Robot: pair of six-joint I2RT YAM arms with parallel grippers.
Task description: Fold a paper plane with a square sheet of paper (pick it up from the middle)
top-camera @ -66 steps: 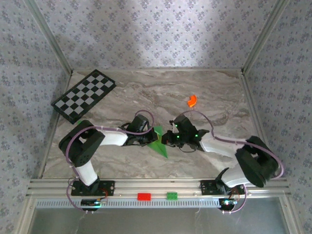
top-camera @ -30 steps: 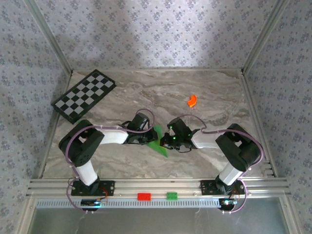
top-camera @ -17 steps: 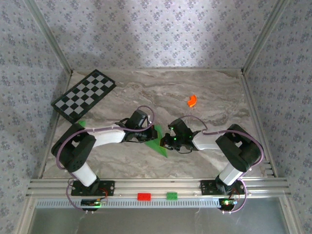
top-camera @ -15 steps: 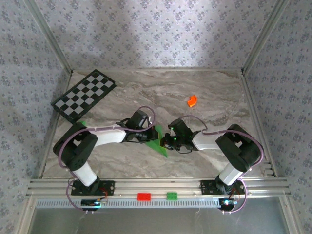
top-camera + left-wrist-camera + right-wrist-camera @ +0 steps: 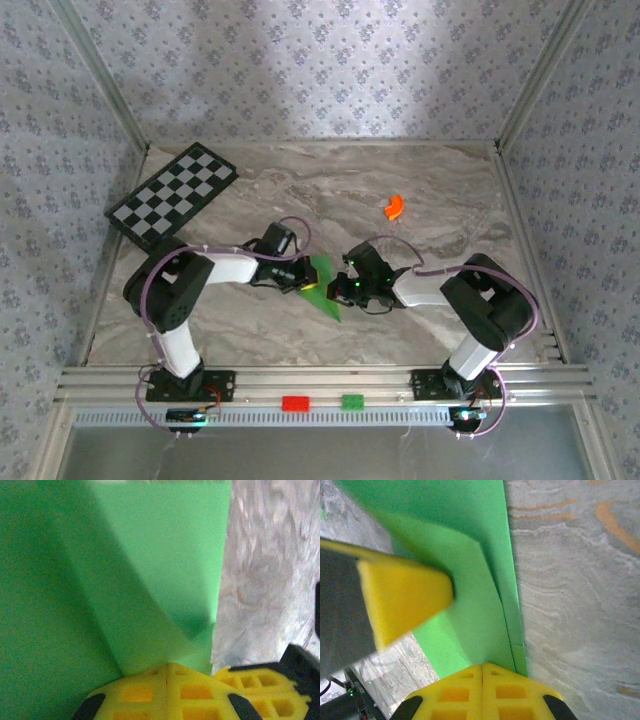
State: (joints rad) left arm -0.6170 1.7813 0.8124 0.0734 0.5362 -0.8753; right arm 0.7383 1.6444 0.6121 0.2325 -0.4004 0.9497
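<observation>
Chk board (image 5: 172, 196) back-left, orange bit (image 5: 394, 207) right, red blk (image 5: 295, 403), green blk (image 5: 353, 402) front

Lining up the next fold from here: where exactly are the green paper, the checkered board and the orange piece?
green paper (image 5: 326, 295), top view, bare part near its pointed end.
checkered board (image 5: 172, 196), top view, its middle.
orange piece (image 5: 394, 207), top view, its curved body.

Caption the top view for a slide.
Left claw and right claw, both shut, meet at folded green paper on the table.

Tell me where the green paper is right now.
In the top view the green paper lies on the marble table near its middle, between the left hand and the right hand, whose tips touch it.
</observation>
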